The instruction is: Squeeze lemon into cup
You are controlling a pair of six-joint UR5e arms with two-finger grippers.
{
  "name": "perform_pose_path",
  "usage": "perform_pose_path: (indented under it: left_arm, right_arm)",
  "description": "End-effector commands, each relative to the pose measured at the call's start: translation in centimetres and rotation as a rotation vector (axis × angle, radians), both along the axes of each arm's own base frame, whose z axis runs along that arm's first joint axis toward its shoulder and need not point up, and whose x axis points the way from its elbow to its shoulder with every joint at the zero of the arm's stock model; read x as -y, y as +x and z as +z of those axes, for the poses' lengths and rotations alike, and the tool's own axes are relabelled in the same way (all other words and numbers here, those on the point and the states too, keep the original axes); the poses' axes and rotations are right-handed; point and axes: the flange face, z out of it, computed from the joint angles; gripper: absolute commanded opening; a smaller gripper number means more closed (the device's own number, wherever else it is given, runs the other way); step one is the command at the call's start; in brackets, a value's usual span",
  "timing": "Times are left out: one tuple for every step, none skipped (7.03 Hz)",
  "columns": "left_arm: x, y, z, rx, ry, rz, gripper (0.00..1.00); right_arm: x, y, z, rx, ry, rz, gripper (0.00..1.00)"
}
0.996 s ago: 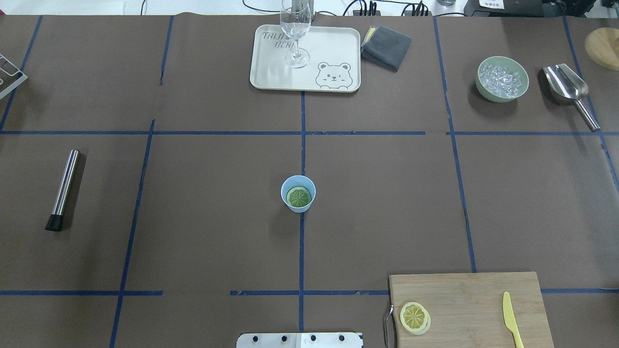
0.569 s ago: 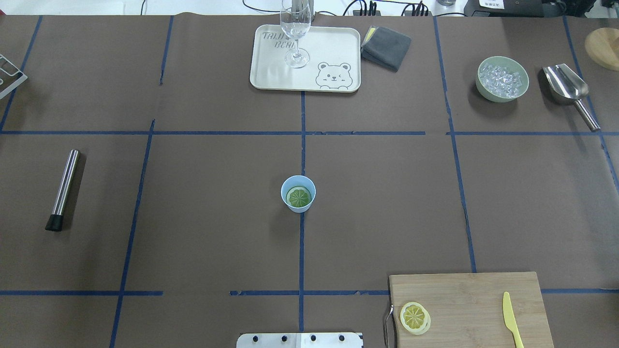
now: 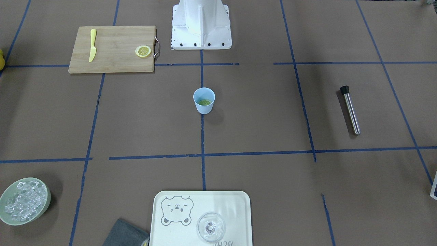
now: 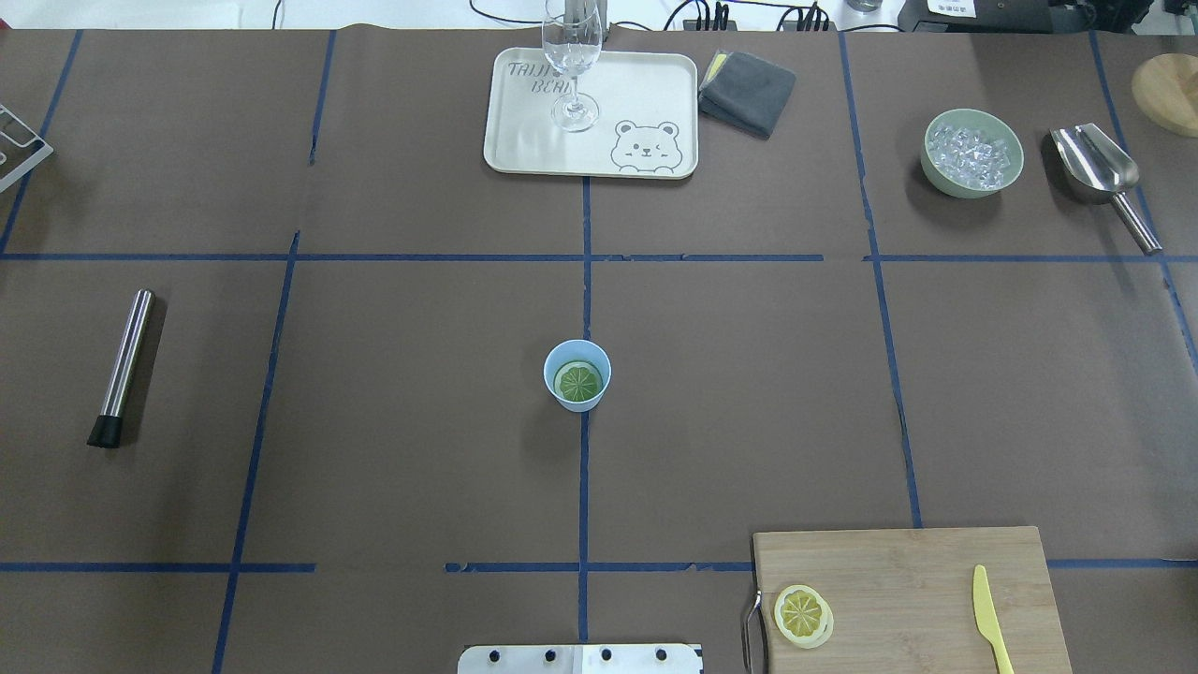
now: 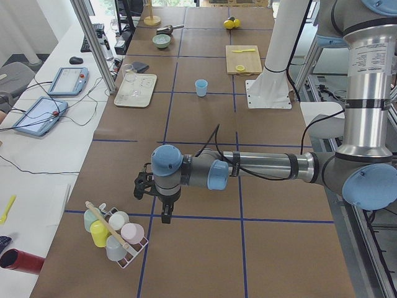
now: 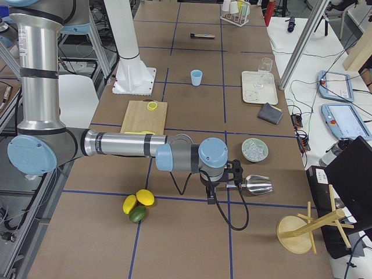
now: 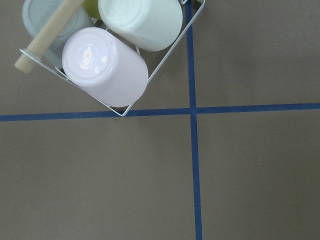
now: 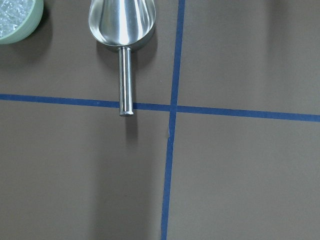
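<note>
One lemon [image 4: 803, 613] is lying flat on the board [image 4: 917, 580], inward and baseward of the right tool [image 6: 210, 196] | cup [image 4: 577, 374] is standing farther inward | right tool is hanging nearer than left tool [image 5: 165, 217] | whether either tool is spread or pressed together: cannot tell

The left pincer [image 5: 165, 215] hangs beside the cup rack [image 5: 115, 233], far from the blue cup [image 5: 201, 87].

Tray [image 4: 524, 140]: printed "TAIJ…", "…CHI"; rest hidden behind wine glass [image 4: 572, 47].
</note>
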Motion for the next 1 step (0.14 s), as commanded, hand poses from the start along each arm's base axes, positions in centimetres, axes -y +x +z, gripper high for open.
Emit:
perform_pose_path:
  left_arm:
    - [0.09,0.0,-0.11,0.0,0.003,-0.001,1.0]
  right_arm:
    - [0.0,0.0,-0.01,0.0,0.0,0.0,1.0]
